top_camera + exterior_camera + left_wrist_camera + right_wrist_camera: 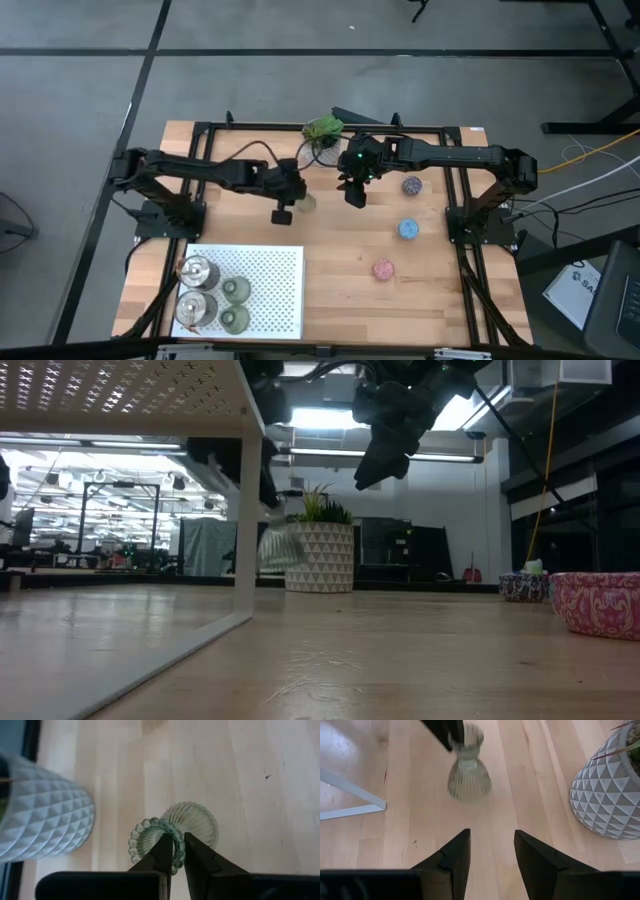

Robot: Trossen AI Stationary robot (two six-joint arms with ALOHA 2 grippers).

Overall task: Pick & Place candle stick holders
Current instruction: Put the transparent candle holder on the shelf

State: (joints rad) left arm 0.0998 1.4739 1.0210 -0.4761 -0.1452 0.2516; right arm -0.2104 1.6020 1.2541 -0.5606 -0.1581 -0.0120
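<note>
I am pinching the beaded rim of an olive-grey ribbed holder (192, 822) with my left claw (178, 851), its fingers nearly together, near the plant pot (42, 812). My right claw (491, 851) is hovering half open nearby, gripping nothing, above the worktop (340, 270).

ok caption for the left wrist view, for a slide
Left hand shut on the rim of a ribbed glass holder, beside the white pot.

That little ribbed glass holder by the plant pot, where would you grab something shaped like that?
At the beaded rim, from above, one finger inside the cup and one outside. The olive-grey holder flares to a wide ribbed base and narrows at the waist, so the thin lip suits narrow fingers best. The left gripper pinches it just that way.
</note>
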